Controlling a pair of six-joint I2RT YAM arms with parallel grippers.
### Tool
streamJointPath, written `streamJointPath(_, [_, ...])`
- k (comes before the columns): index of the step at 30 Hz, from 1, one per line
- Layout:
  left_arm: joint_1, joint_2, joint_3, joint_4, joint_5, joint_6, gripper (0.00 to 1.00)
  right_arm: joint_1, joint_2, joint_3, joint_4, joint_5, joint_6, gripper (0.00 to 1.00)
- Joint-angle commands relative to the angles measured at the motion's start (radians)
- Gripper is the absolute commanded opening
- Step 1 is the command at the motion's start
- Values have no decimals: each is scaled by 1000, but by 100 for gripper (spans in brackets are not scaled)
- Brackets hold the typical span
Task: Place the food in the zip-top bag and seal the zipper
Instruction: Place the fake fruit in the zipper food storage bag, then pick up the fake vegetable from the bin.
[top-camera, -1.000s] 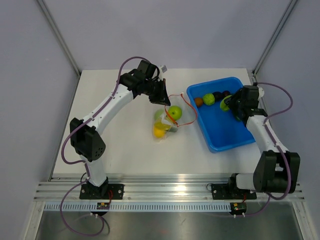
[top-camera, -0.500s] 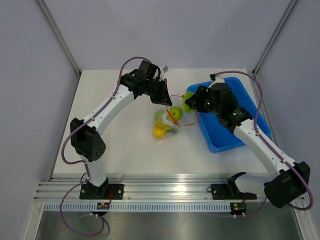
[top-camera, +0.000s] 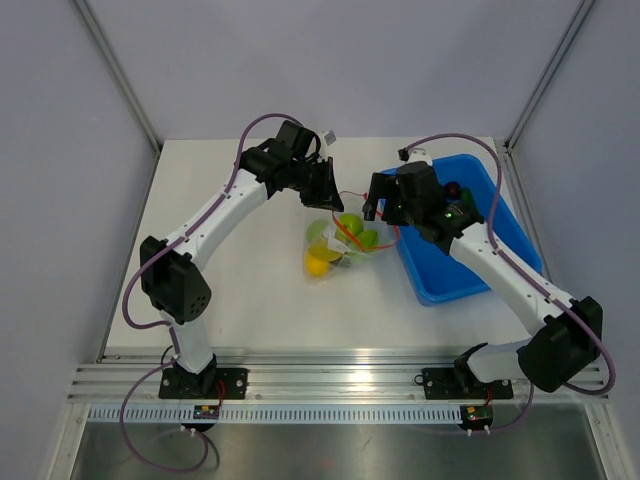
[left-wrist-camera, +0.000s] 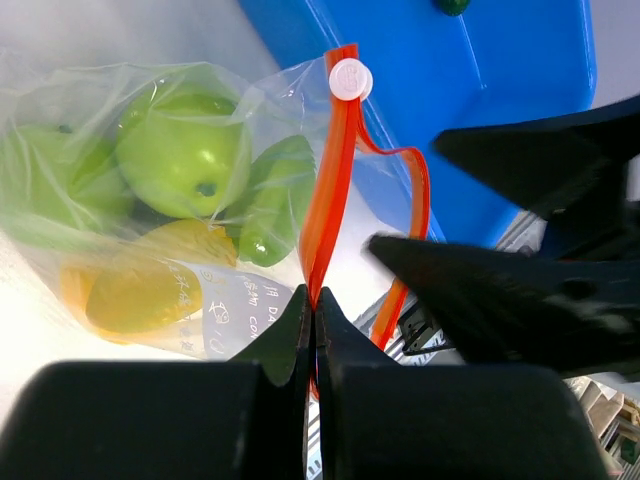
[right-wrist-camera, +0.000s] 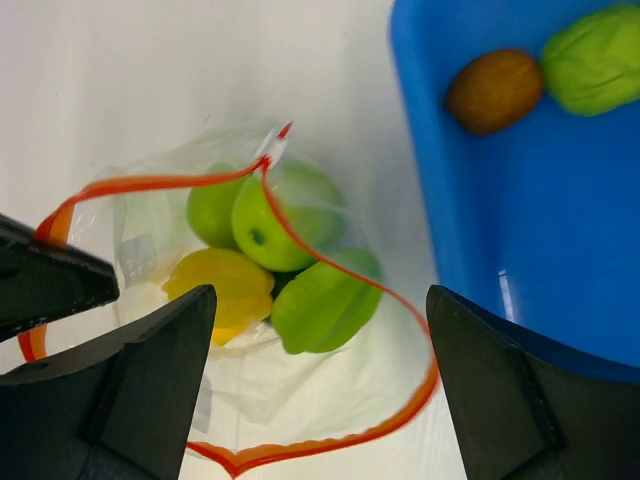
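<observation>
1. Your left pincer (left-wrist-camera: 312, 298) is clamped fully closed. Its two tips pinch the zipper (left-wrist-camera: 335, 180), the red-orange strip, and lift that edge of the bag's mouth off the worktop (top-camera: 250, 290).
2. Your right pincer (right-wrist-camera: 318, 300) is spread wide and holds nothing. It hangs above the bag's mouth, with one finger on each side of the bag in its wrist view. You cannot tell from these views whether its tips touch the plastic.
3. The zip-top bag (top-camera: 340, 248) lies on the worktop between your two arms, just beside the near-left edge of the blue tray (top-camera: 450, 268).
4. The bag's mouth is unsealed. In the right wrist view the zipper runs as an open loop around the food, and a small white slider tab (left-wrist-camera: 350, 78) sits at one end of the strip.
5. Inside the bag you have a green apple (right-wrist-camera: 275, 225) with another green fruit behind it, a yellow fruit (right-wrist-camera: 215, 285) and a green piece (right-wrist-camera: 320, 305). They are packed together and touching.
6. In the tray, a brown fruit (right-wrist-camera: 495, 90) and a green fruit (right-wrist-camera: 595, 60) lie side by side at the far end.
</observation>
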Motion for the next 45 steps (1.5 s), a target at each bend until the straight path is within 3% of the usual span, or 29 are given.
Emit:
streamJointPath(1, [-5, -60, 10, 29, 14, 3, 0, -49, -99, 62, -36, 205, -92, 92])
streamJointPath(8, [-5, -60, 16, 29, 14, 6, 0, -325, -159, -68, -19, 232, -172, 84])
streamJointPath(13, [-5, -58, 8, 36, 20, 3, 0, -440, -8, -67, -1, 325, -247, 84])
streamJointPath(23, [-5, -61, 8, 32, 13, 8, 0, -506, 336, 30, 59, 307, -394, 94])
streamJointPath(35, [-5, -55, -1, 41, 13, 8, 0, -541, 516, 21, 182, 273, -446, 89])
streamJointPath(38, [-5, -52, -1, 38, 7, 8, 0, -543, 546, 21, 184, 252, -427, 76])
streamJointPath(41, [-5, -46, 4, 36, 7, 5, 0, -543, 513, -4, 181, 238, -371, 31])
streamJointPath(42, [-5, -42, 7, 36, 5, 5, 0, -541, 476, -17, 177, 233, -355, 20])
streamJointPath(45, [-5, -38, 11, 32, 5, 6, 0, -543, 367, -53, 147, 183, -293, 16])
